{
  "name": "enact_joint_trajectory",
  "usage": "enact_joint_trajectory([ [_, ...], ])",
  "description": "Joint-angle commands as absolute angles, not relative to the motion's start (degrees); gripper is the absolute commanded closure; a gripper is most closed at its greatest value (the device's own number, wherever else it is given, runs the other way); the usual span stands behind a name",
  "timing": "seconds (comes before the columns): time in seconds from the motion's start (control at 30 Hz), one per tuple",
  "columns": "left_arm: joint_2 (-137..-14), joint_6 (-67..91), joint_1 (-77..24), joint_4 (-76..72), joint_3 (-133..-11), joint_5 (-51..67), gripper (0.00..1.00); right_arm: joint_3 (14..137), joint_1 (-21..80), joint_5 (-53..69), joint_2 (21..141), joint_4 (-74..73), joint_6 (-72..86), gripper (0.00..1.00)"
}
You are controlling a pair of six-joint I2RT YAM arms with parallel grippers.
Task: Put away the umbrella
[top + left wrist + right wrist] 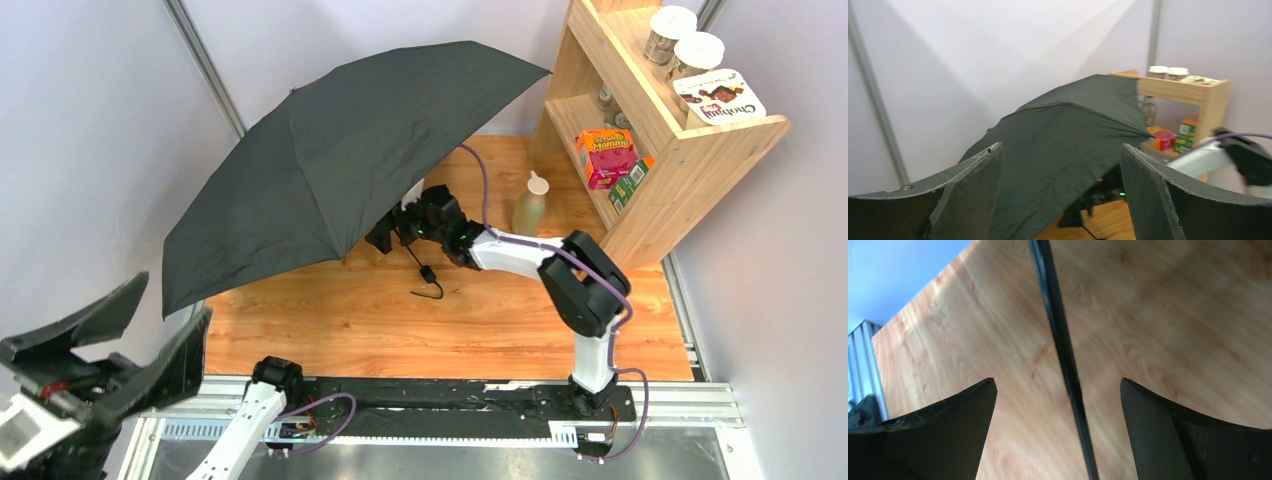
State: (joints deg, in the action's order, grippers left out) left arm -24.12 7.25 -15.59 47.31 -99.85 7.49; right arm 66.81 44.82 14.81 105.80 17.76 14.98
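The umbrella (pixel 340 150) is open and lies on its side on the wooden table (pixel 400 320), its black canopy tilted toward the back left. It also fills the middle of the left wrist view (pixel 1068 125). My right gripper (pixel 385 238) reaches under the canopy's right edge and is open. In the right wrist view a thin black rod or strap (pixel 1055 325) runs between its fingers (pixel 1058 382) untouched. A black strap loop (pixel 430 285) lies on the table just below it. My left gripper (pixel 172 298) is open and empty, raised at the near left, facing the canopy (pixel 1062 147).
A wooden shelf unit (pixel 690 140) stands at the back right with cups (pixel 685 40) and boxes (pixel 605 155) on it. A pale squeeze bottle (pixel 530 205) stands on the table beside it. Grey walls close in behind and on the left.
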Motion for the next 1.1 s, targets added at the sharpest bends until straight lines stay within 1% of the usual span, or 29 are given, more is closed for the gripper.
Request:
enact_joint_trajectory([
  [0.0, -22.77, 8.78, -15.12, 46.05, -100.81, 21.34, 0.09, 76.63, 46.14, 10.21, 112.05, 29.27, 13.71, 0.08],
  [0.03, -22.50, 9.31, -15.20, 46.05, -101.16, 24.58, 0.09, 78.29, 46.06, 9.50, 113.37, 29.27, 14.58, 0.14],
  [0.1, -22.15, 10.54, -15.20, 46.40, -101.42, 30.11, 0.09, 82.42, 46.05, 9.49, 115.39, 25.86, 16.86, 0.31],
  [0.17, -22.06, 12.56, -15.21, 46.49, -101.25, 34.86, 0.09, 85.51, 46.14, 11.42, 114.97, 20.68, 20.46, 0.54],
  [0.23, -22.06, 15.02, -15.12, 46.32, -100.03, 40.13, 0.09, 85.26, 46.58, 12.30, 111.90, 19.25, 25.20, 0.73],
  [0.27, -22.06, 16.77, -15.20, 45.97, -98.19, 41.91, 0.09, 84.82, 47.02, 12.39, 110.14, 18.55, 27.92, 0.86],
  [0.3, -21.97, 17.57, -15.21, 45.36, -97.13, 45.49, 0.09, 84.90, 47.28, 13.00, 108.56, 17.41, 30.04, 0.96],
  [0.33, -21.71, 19.23, -15.12, 44.22, -94.25, 47.01, 0.09, 85.51, 47.55, 14.05, 106.80, 15.75, 31.97, 1.00],
  [0.43, -20.40, 25.46, -15.20, 39.74, -86.07, 51.83, 0.12, 86.22, 47.81, 15.20, 101.62, 11.96, 38.12, 1.00],
  [0.53, -19.34, 32.23, -15.12, 30.37, -74.84, 57.55, 0.14, 87.71, 47.72, 15.38, 97.40, 9.50, 40.60, 1.00],
  [0.6, -18.72, 36.03, -15.20, 26.74, -68.68, 55.83, 0.14, 90.59, 47.72, 16.16, 96.07, 7.05, 41.92, 1.00],
  [0.7, -19.86, 37.70, -15.20, 27.59, -63.47, 49.32, 0.14, 94.03, 47.73, 18.89, 95.80, 5.54, 43.76, 1.00],
  [0.8, -23.98, 39.28, -15.21, 31.02, -59.61, 41.51, 0.15, 94.13, 47.64, 21.79, 95.45, 9.04, 46.57, 1.00],
  [0.93, -28.64, 44.82, -15.21, 24.80, -54.85, 40.87, 0.18, 91.76, 47.37, 27.49, 95.62, 20.71, 53.77, 1.00],
  [0.97, -29.17, 47.09, -15.12, 20.78, -53.36, 41.04, 0.17, 91.15, 47.20, 29.25, 96.15, 23.79, 56.14, 1.00],
  [1.07, -30.14, 50.01, -15.21, 16.79, -51.50, 39.64, 0.13, 89.04, 47.11, 32.43, 96.68, 32.93, 62.56, 1.00],
])
